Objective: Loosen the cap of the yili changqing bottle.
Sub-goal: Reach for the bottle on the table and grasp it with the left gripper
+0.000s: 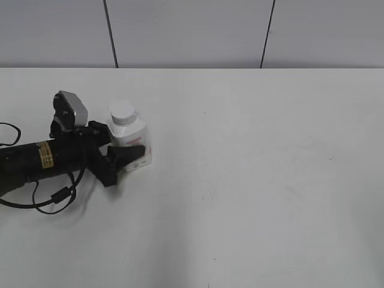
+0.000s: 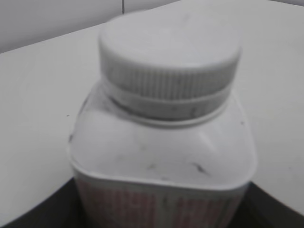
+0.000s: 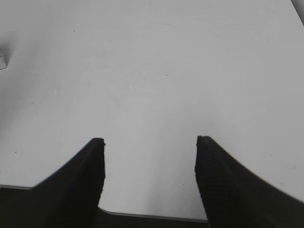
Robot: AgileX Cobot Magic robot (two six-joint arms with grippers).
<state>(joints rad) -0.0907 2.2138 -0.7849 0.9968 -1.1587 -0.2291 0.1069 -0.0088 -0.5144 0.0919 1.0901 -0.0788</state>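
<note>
Over on the left side of the white table (image 1: 252, 180), the yili changqing bottle (image 1: 129, 141) stands upright, well away from the table's middle and right half. Its cap (image 1: 122, 113) sits on the neck, white and flat-topped, and up close in the left wrist view the cap (image 2: 168, 57) shows fine vertical ribbing around its edge with a ring band just beneath it. The bottle's sloped white shoulders (image 2: 161, 152) carry a few small dark scuffs. As for writing, a strip of red and pink print runs across the label low on the body, but it is too blurred and too small in either view to read a single word or brand mark. The left gripper (image 1: 123, 157) reaches in from the left edge with its black fingers on either side of the bottle's lower body, jaws closed against it, one dark finger crossing the front of the label. A grey camera block (image 1: 71, 109) sits atop that arm, a yellow sticker (image 1: 45, 155) wraps the black forearm, its text illegible, and a black cable (image 1: 48, 201) loops on the table beneath. The right gripper (image 3: 149, 180) hangs over bare table, its two ribbed black fingers (image 3: 223, 185) spread well apart with nothing between them.
</note>
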